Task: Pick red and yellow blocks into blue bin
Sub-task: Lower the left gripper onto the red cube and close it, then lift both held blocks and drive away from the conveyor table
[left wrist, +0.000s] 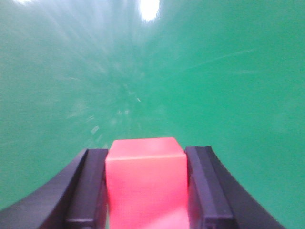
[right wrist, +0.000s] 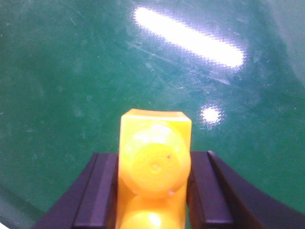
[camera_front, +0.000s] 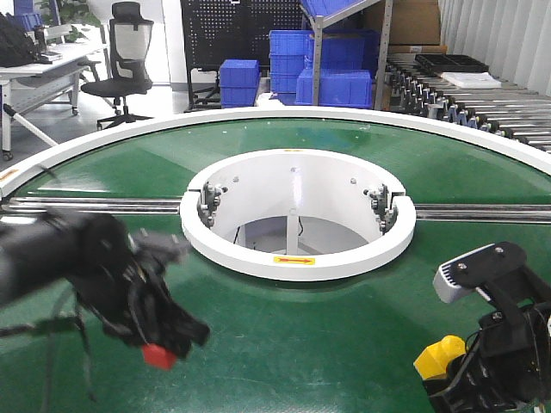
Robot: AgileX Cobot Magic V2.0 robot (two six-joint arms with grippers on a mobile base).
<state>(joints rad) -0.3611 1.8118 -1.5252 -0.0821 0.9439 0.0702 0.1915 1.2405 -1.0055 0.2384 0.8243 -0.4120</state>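
Green ring-shaped belt (camera_front: 344,138), white central ring (camera_front: 366,258), stacked blue crates (camera_front: 336,86), black office chair (camera_front: 129,39), roller conveyor (camera_front: 482,107)

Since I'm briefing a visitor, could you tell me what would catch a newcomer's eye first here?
A red cube is clamped in the left end effector, low left over the green belt. A yellow studded brick is gripped in the right end effector, bottom right.

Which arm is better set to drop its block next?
Neither clearly: the left gripper grips the red cube, the right gripper grips the yellow brick, and the bin is out of view.
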